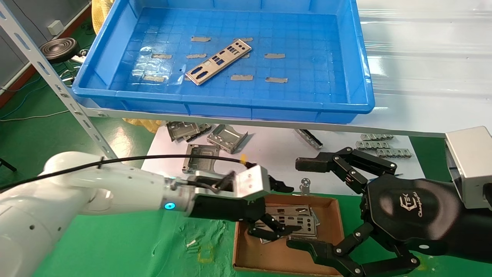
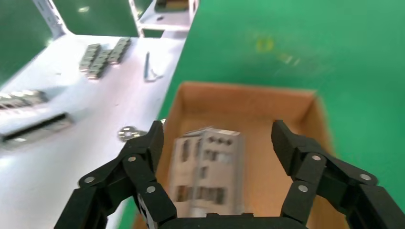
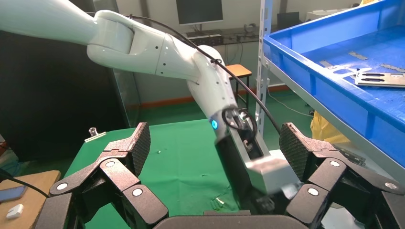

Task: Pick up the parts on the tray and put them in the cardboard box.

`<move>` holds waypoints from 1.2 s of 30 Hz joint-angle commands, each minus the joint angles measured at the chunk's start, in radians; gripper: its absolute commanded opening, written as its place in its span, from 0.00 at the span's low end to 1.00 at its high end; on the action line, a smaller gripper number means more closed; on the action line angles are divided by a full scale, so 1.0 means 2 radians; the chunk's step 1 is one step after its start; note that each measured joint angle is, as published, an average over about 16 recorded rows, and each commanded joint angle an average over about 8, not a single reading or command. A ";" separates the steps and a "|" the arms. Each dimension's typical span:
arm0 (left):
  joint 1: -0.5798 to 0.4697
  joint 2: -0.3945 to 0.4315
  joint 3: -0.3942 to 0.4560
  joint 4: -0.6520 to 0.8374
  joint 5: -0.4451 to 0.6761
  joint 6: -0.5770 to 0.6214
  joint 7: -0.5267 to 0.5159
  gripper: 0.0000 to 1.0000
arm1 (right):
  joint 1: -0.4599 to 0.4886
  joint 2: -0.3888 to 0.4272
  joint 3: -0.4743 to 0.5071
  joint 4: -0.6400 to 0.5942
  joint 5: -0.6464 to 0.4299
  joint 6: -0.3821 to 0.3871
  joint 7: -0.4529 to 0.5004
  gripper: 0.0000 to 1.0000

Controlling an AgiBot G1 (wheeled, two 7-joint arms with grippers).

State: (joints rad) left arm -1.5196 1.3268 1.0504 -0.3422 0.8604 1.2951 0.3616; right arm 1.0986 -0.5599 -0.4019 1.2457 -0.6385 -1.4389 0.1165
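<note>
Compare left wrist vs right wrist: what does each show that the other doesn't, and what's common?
Left wrist only: the open left gripper above the cardboard box, with parts lying inside, and ribbed strips on the white surface.
Right wrist only: the open right gripper, the blue tray with one part in it, and the left arm reaching down.
Both: green mat.

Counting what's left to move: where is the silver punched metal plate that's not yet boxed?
In the head view, the silver punched metal plate lies diagonally mid-floor in the large blue plastic tray, among grey tape bits.
</note>
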 commanded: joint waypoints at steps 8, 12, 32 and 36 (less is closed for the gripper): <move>0.014 -0.022 -0.026 0.040 -0.062 0.104 -0.019 1.00 | 0.000 0.000 0.000 0.000 0.000 0.000 0.000 1.00; 0.017 -0.024 -0.029 0.044 -0.067 0.112 -0.020 1.00 | 0.000 0.000 0.000 0.000 0.000 0.000 0.000 1.00; 0.050 -0.081 -0.089 -0.054 -0.058 0.098 -0.065 1.00 | 0.000 0.000 0.000 0.000 0.000 0.000 0.000 1.00; 0.064 -0.103 -0.113 -0.087 -0.059 0.098 -0.082 1.00 | 0.000 0.000 0.000 0.000 0.000 0.000 0.000 1.00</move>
State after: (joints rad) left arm -1.3916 1.1200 0.8238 -0.5174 0.7424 1.4908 0.1977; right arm 1.0983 -0.5598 -0.4017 1.2455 -0.6385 -1.4386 0.1165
